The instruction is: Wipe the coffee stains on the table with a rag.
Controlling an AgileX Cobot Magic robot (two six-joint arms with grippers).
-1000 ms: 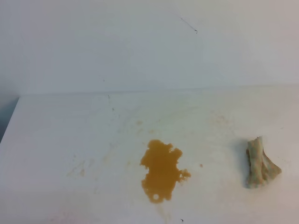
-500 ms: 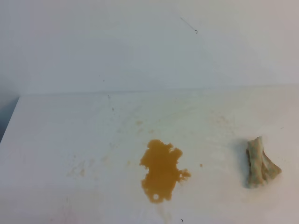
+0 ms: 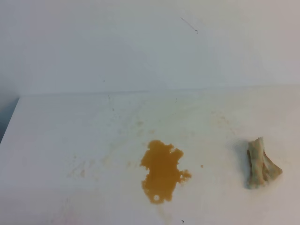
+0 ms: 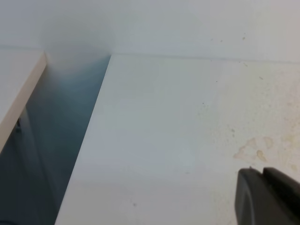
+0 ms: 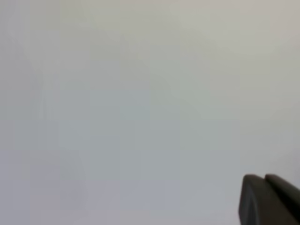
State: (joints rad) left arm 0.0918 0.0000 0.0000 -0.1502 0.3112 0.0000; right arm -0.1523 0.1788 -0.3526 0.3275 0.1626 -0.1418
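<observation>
An orange-brown coffee stain (image 3: 162, 170) lies on the white table (image 3: 70, 131), near the front middle in the exterior view. A tiny amber spot (image 3: 202, 166) sits just right of it. The rag (image 3: 260, 163), a wadded beige cloth with brownish marks, lies at the right, well apart from the puddle. Neither gripper shows in the exterior view. In the left wrist view my left gripper (image 4: 263, 176) shows as two dark fingertips pressed together over the table's left part (image 4: 154, 140). In the right wrist view my right gripper (image 5: 265, 178) looks the same, against a blank white surface.
The table's left edge (image 4: 89, 140) drops into a dark gap, with another white surface (image 4: 18, 89) beyond it. A plain white wall (image 3: 140, 47) rises behind the table. Faint tan smudges (image 4: 255, 149) mark the tabletop.
</observation>
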